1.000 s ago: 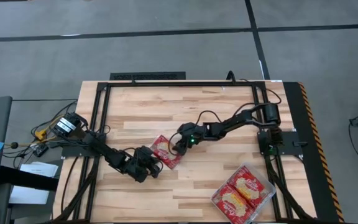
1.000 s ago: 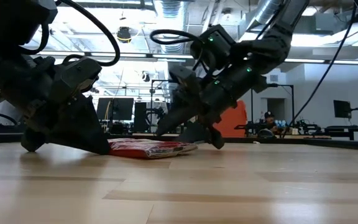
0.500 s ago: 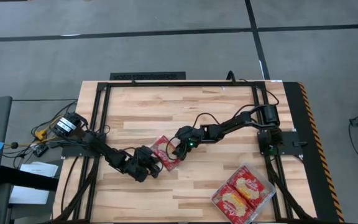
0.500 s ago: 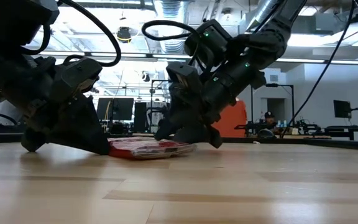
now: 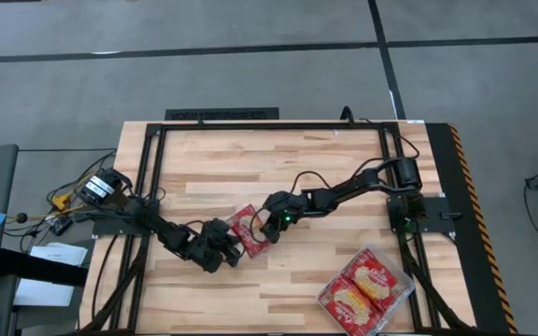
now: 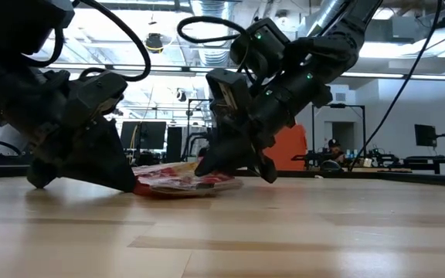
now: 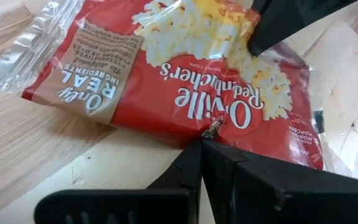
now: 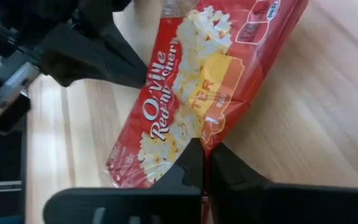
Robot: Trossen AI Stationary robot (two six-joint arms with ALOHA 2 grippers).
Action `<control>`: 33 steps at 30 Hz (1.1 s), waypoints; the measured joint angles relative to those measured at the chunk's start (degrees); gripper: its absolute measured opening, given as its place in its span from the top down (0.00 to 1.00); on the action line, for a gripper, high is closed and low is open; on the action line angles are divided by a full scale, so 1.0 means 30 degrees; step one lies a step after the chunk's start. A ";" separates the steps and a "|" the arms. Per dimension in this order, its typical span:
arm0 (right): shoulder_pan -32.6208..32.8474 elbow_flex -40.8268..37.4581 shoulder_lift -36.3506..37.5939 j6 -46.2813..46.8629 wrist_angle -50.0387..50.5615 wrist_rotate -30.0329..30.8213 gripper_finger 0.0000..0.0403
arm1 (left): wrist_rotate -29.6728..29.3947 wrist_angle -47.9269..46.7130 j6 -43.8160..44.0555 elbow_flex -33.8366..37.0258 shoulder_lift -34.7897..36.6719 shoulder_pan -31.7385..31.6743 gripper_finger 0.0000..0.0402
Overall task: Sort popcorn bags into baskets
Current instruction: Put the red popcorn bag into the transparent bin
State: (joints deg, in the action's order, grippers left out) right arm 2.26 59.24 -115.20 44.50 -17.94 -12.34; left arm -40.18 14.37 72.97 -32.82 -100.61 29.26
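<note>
One red popcorn bag (image 5: 247,230) lies on the wooden table's middle, between my two grippers. My left gripper (image 5: 236,245) stands at its near-left side, shut, fingertips at the bag's long edge. My right gripper (image 5: 264,231) comes from the far right and is shut on the opposite long edge. The clear basket (image 5: 407,286) sits at the near right with two bags (image 5: 362,285) lying flat side by side in it. My left gripper touches the bag's near long edge (image 7: 211,132) with its shut fingertips, slanting down from the table's left. That edge stays on the table; whether any film is caught between the fingers I cannot tell. My right gripper pinches the bag's far long edge (image 8: 207,138) between its two fingers, about midway along it. The fingers slant down from the table's far right and lie across the bag. That edge (image 6: 199,167) is raised a little; the rest lies on the table.
Black frame rails (image 5: 148,187) run along the table's left, far and right sides. A yellow-black striped strip (image 5: 470,205) marks the right edge. Bare wood lies between the bag and the basket.
My right gripper has shut on the bag's far long edge after moving a little toward my left gripper. That side of the bag has risen slightly and the bag has bunched narrower, while its near edge has stayed on the table by my left gripper.
</note>
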 joint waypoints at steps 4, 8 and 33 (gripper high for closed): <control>-0.0022 0.0000 0.0986 0.0309 0.0545 0.0020 0.98 | 0.0653 0.0007 -0.0922 0.0029 0.1122 -0.0078 1.00; -0.0396 0.0029 0.2848 0.0027 0.2427 0.0059 0.98 | 0.1143 -0.0226 -0.2720 0.0058 0.3136 -0.0051 1.00; 1.6512 -0.2865 1.9397 1.4033 2.1940 0.8574 0.98 | 0.0584 -0.1611 -0.7769 0.0000 0.9651 0.0175 1.00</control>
State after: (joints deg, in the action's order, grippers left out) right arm 51.80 50.65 -57.01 86.60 47.88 13.38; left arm -38.43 9.54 49.66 -32.82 -71.66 29.78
